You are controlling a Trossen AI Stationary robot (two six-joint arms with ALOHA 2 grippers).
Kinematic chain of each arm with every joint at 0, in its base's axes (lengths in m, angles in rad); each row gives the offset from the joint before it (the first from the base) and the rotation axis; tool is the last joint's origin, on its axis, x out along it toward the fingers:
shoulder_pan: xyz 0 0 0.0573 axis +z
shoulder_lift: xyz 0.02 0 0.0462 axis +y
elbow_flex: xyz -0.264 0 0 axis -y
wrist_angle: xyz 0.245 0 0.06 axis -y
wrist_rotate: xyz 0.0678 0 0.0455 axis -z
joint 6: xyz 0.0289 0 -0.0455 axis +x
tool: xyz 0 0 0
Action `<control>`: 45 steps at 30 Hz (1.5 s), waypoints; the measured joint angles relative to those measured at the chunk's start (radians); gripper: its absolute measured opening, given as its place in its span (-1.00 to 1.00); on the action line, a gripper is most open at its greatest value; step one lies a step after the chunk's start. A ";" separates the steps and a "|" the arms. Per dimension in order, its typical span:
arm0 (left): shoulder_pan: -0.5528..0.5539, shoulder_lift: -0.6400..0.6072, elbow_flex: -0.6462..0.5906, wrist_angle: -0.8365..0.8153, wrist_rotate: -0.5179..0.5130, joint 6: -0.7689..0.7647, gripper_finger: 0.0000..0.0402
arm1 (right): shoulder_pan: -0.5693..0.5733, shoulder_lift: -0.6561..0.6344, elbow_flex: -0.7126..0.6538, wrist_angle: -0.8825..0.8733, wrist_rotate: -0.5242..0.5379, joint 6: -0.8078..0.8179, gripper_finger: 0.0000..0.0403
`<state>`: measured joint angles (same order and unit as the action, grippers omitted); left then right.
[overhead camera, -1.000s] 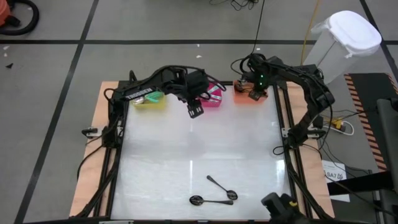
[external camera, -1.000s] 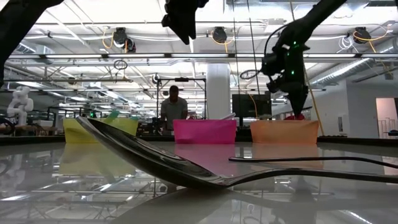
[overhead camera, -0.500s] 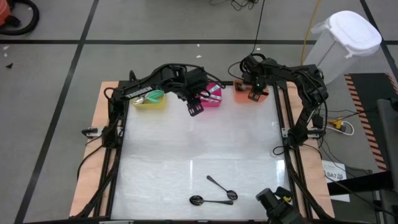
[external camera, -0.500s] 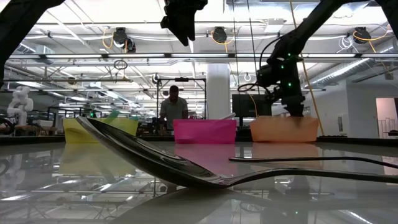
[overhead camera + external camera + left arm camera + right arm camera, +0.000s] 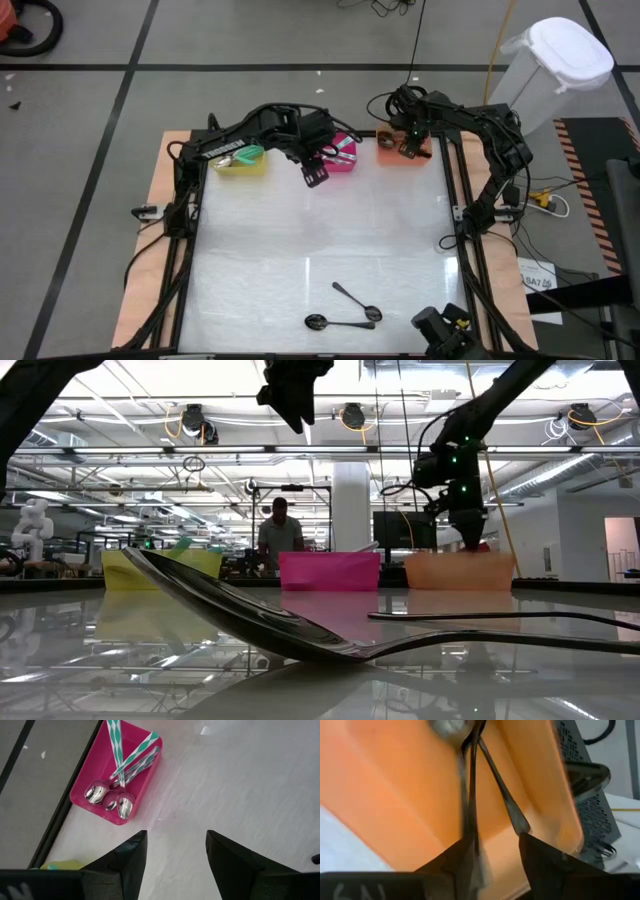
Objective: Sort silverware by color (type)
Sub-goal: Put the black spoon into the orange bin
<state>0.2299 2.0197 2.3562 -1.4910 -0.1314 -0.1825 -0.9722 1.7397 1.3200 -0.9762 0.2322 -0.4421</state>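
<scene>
At the near edge of the table [image 5: 250,270]: two dark grey-black spoons [image 5: 345,318] lying loose on the white surface, close together, one nearly level and one angled away from it. In the low view one of these fills the foreground, bowl raised toward the left.

Mid-table: bare white surface, no items.

Far edge, three bins in a row. Yellow bin [image 5: 240,162], toward the left arm's side: teal-green-handled utensils with shiny heads visible inside; their exact kind cannot be told. Pink bin [image 5: 116,777], centre: spoons with teal-green and white patterned handles [image 5: 131,759] and shiny bowls, several together, lying lengthwise. Orange bin [image 5: 410,785], toward the right arm's side: dark spoons [image 5: 470,780], handles long and thin, resting against the bin floor and wall.

Left gripper [image 5: 175,855]: raised above the table just in front of the pink bin, fingers parted, nothing between them.

Right gripper [image 5: 495,850]: over the orange bin, pointing down into it, fingers apart. A dark spoon handle lies just against one finger in the wrist view; whether it is gripped cannot be told.

Beyond the table: a person [image 5: 281,532] standing in the room, behind the pink bin.
</scene>
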 joint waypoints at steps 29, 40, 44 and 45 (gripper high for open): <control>-0.160 0.007 -0.001 0.074 0.106 0.153 0.01 | 0.365 -0.495 0.000 -0.136 -0.387 0.613 -0.18; -0.278 0.028 -0.002 0.060 0.113 0.140 0.01 | 0.544 -0.675 -0.001 -0.257 -0.359 0.696 -0.18; -0.320 0.039 0.000 0.110 0.113 0.118 0.01 | 0.587 -0.742 -0.001 -0.291 -0.363 0.764 -0.18; -0.333 0.043 0.000 0.130 0.112 0.117 0.01 | 0.601 -0.758 -0.001 -0.297 -0.364 0.785 -0.18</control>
<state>-0.1027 2.0625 2.3558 -1.3607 -0.0192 -0.0654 -0.3708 0.9814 1.3190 -1.2730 -0.1314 0.3424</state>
